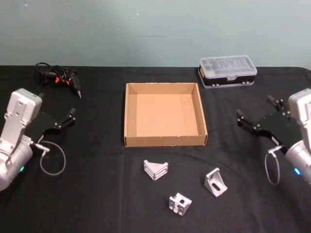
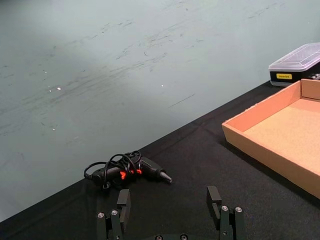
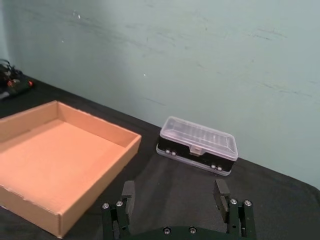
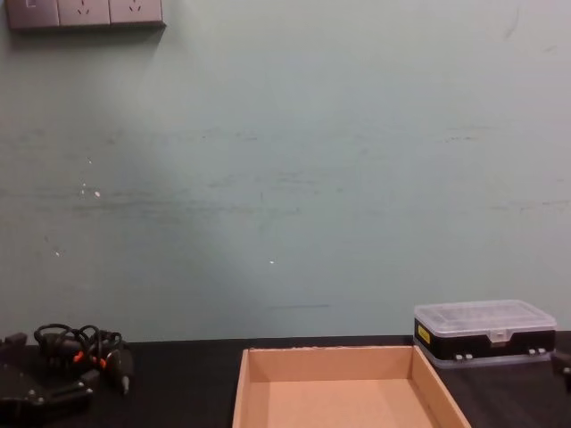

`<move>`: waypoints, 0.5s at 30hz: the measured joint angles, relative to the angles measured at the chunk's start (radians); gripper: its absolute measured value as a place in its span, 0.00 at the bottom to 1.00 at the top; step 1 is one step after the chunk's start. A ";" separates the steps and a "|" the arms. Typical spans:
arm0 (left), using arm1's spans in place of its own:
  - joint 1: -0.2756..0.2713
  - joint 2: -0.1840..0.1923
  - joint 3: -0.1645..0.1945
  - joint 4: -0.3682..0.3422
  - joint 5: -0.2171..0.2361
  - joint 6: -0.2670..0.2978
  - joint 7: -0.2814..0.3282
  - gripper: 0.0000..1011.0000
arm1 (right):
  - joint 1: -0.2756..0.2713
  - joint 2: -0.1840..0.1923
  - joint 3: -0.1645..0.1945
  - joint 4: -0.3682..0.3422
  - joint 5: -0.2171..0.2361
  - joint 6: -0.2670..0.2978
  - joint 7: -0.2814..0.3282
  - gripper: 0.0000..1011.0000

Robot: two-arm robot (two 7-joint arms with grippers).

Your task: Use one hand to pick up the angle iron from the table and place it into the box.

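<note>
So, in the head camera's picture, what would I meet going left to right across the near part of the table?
Black left hand on its silver-grey arm → silver triangular metal bracket → silver blocky metal bracket → silver metal bracket with a slotted hole → black right hand.

Scuffed pale green wall (image 4: 285,178), grey sockets (image 4: 85,12)

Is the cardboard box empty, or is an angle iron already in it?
Empty: the box shows a bare floor. Three angle irons lie on the table before it; left hand and right hand hover aside.
</note>
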 joint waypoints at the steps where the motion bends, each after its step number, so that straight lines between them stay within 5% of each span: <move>1: 0.000 0.000 0.000 0.000 0.000 0.000 0.000 0.99 | -0.015 0.007 0.014 -0.026 0.014 0.010 0.007 0.99; 8: 0.000 0.000 0.000 0.000 0.000 0.000 0.000 0.99 | -0.085 0.047 0.072 -0.148 0.079 0.074 0.040 0.99; 15: 0.000 0.000 0.000 0.000 0.000 0.000 0.000 0.99 | -0.164 0.104 0.138 -0.279 0.192 0.195 0.116 0.99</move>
